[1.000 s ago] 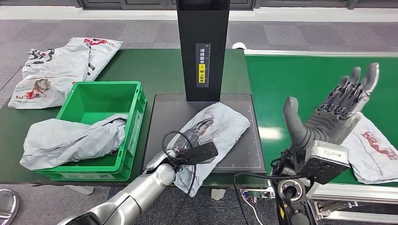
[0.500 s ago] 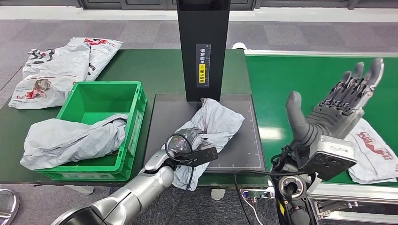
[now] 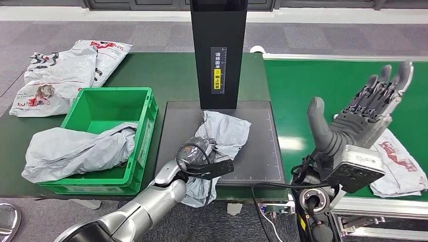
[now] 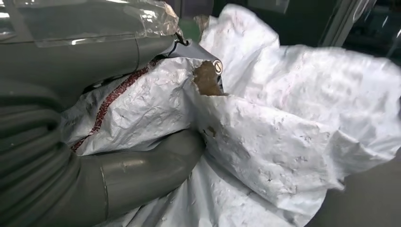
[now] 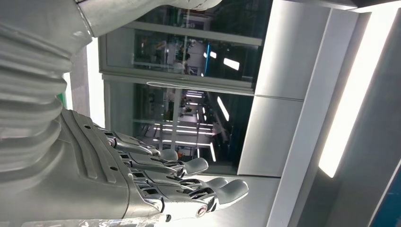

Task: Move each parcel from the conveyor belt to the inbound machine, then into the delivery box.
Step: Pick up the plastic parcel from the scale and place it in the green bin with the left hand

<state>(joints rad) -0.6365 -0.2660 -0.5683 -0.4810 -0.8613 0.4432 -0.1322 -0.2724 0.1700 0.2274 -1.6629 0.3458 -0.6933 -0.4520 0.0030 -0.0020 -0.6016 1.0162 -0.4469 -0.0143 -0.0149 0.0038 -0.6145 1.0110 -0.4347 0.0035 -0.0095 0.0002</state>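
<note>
Head view: the left hand [image 3: 197,151] grips a crumpled grey parcel [image 3: 222,133] on the dark plate [image 3: 262,146] of the inbound machine, just in front of its black column [image 3: 218,50]; part of the parcel hangs over the plate's near edge. Left wrist view: the thumb [image 4: 142,170] and fingers [image 4: 94,56] are closed around the parcel's bunched film [image 4: 283,118]. The right hand [image 3: 353,121] is raised above the green conveyor belt [image 3: 313,85], palm up, thumb and fingers spread wide, holding nothing; the right wrist view shows the same spread fingers [image 5: 189,182] against a bright ceiling. A second parcel [image 3: 398,166] lies on the belt, just beside the right hand. The green delivery box [image 3: 108,108] stands on the bench [image 3: 171,75] to the left of the plate, with a grey parcel [image 3: 75,148] draped over its near left rim. More parcels [image 3: 60,75] are heaped at the bench's far left corner
</note>
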